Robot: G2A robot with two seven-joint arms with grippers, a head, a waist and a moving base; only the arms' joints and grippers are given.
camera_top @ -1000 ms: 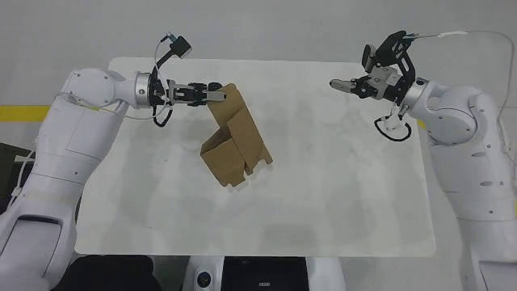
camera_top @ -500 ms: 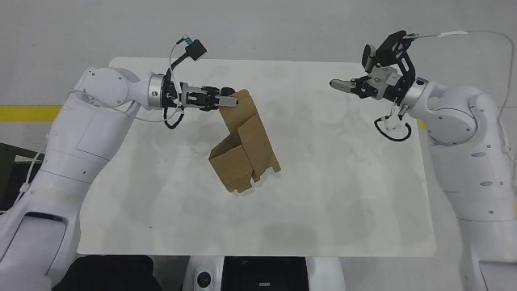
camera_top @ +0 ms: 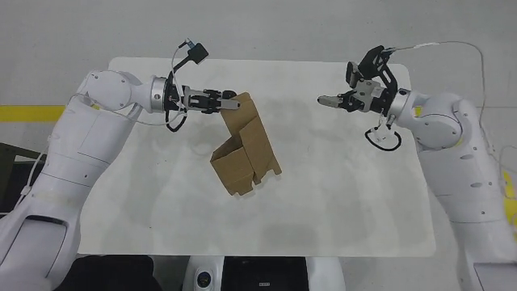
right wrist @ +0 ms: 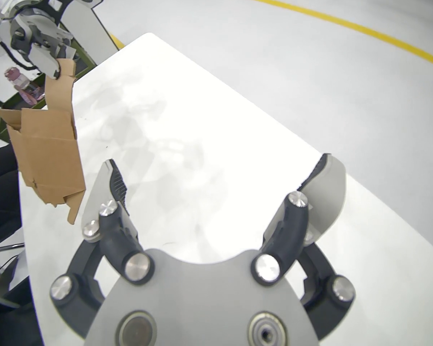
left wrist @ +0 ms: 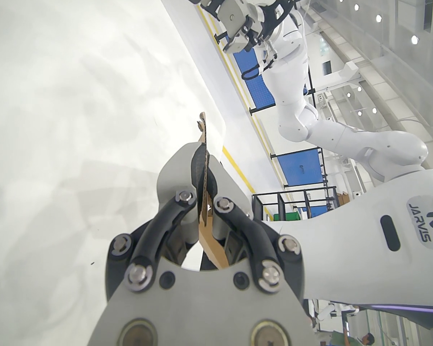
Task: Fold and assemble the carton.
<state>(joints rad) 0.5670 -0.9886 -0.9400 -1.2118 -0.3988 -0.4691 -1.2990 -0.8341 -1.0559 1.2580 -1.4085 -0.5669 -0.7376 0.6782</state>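
The white bench (camera_top: 339,210) carries the work. Left of its middle hangs the carton (camera_top: 242,149), brown cardboard half unfolded into a tilted sleeve with loose flaps at its near end; whether that end touches the bench cannot be told. At the carton's far top flap, the left gripper (camera_top: 232,100) is clenched on the cardboard edge, the thin sheet (left wrist: 204,131) pinched between its two pads. Level with it across the bench, over the far right part, the right gripper (camera_top: 323,99) hovers released, fingers (right wrist: 112,178) spread wide and holding nothing, well apart from the carton.
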